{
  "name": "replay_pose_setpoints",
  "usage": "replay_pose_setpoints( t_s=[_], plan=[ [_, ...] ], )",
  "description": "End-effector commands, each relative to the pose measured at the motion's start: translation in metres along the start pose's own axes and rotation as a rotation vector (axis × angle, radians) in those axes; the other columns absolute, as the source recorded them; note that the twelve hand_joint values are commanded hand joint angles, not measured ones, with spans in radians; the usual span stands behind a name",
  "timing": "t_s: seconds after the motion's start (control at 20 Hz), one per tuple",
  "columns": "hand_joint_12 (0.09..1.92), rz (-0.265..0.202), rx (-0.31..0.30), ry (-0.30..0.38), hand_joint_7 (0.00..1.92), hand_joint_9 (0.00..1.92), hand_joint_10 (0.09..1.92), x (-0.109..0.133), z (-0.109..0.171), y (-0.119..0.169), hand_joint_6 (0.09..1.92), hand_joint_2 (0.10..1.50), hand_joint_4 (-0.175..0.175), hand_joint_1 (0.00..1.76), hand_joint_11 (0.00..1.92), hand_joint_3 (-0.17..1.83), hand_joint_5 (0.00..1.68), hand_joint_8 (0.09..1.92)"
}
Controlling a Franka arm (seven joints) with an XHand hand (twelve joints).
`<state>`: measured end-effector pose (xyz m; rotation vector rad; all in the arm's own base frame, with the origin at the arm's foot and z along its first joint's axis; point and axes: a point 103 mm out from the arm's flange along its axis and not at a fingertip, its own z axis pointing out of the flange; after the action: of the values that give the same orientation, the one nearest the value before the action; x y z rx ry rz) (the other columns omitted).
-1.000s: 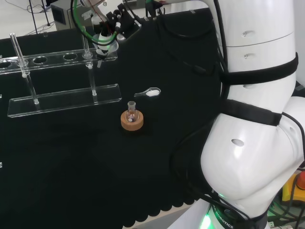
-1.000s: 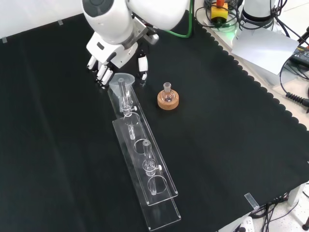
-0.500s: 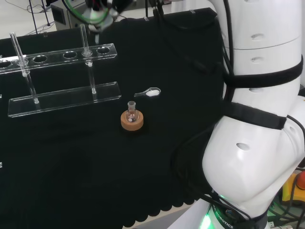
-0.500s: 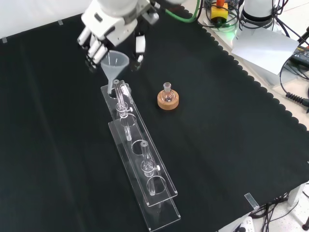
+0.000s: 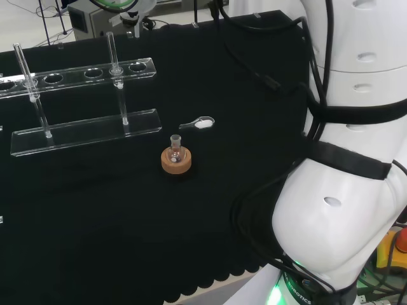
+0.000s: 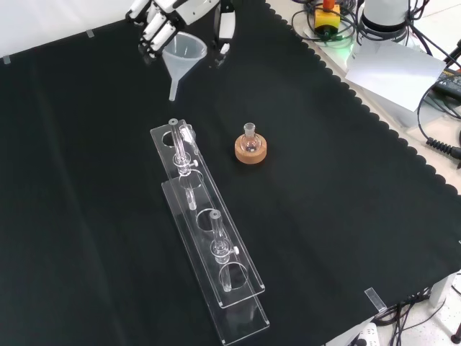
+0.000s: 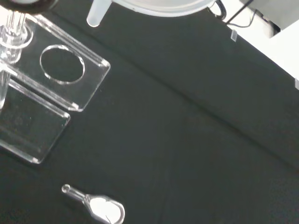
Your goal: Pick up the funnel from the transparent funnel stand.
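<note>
- The hand (image 6: 180,14) was clasped round the rim of the funnel (image 6: 181,58), fingers on one side and thumb on the other, so the spout hung straight down
- In the front view the funnel hung clear of the transparent funnel stand (image 6: 209,231), at about 12 o'clock from the stand's far end
- Half a second earlier its spout was just above the end hole (image 7: 62,63); that hole was now vacant

Black cloth (image 6: 346,216); clear funnel (image 6: 183,55), clear stand (image 6: 209,238); tan cork ring (image 6: 251,151); black-and-white hand (image 6: 173,14).
</note>
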<state>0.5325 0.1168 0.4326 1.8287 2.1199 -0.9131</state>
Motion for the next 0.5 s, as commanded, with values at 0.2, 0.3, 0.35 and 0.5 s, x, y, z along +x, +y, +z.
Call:
replay_pose_setpoints(
  t_s=[0.2,0.3,0.35,0.5],
  plan=[
    [1.34,0.037,0.035,-0.024,0.75,1.06,0.41,0.012,0.012,-0.059,0.78,0.72,-0.007,0.8,0.47,0.66,0.69,0.61],
    [1.34,0.034,0.043,-0.02,0.75,1.06,0.41,0.019,0.02,-0.069,0.78,0.71,-0.007,0.8,0.48,0.67,0.69,0.61],
    [1.34,0.032,0.05,-0.018,0.75,1.06,0.41,0.023,0.024,-0.074,0.78,0.71,-0.008,0.8,0.48,0.67,0.69,0.61],
    [1.33,0.028,0.063,-0.016,0.75,1.06,0.41,0.033,0.036,-0.086,0.78,0.71,-0.008,0.8,0.48,0.67,0.69,0.61]
  ],
)
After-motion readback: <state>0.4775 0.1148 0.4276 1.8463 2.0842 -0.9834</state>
